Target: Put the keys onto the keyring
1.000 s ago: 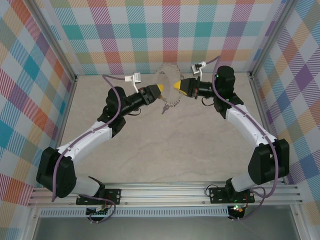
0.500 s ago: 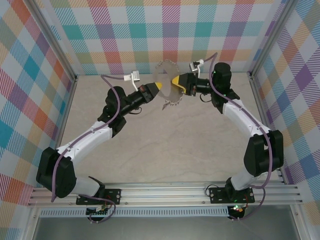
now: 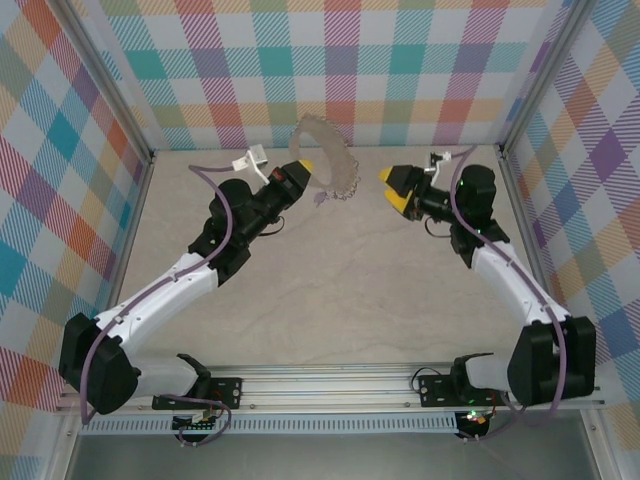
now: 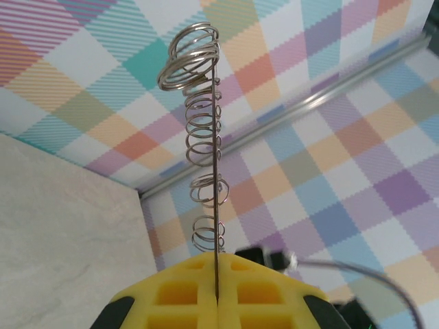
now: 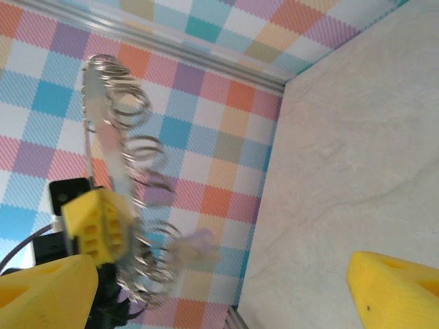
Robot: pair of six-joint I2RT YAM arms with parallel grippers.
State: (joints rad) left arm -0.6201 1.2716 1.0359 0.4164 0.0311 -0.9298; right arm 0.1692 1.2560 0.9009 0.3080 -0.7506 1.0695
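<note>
Keyring [image 4: 215, 164] stands edge-on, pointing straight out from the left pincer [image 4: 217, 277].

Bright, even, diffuse light; only faint soft shadows on the tabletop [image 3: 330, 300]. Right wrist view is motion-blurred, keyring [image 5: 110, 147] smeared. Left wrist view sharp, near left tool [image 4: 218, 288] slightly soft.

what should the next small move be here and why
Probably bring the right gripper back to the key and the keyring's coiled edge, to close there, while the keyring stays up in the left gripper. Its jaws are shut on the hoop's edge, holding it in the air. The right gripper stands open, apart from it, and the small lilac key seems to hang from the hoop, though that is hard to confirm.
</note>
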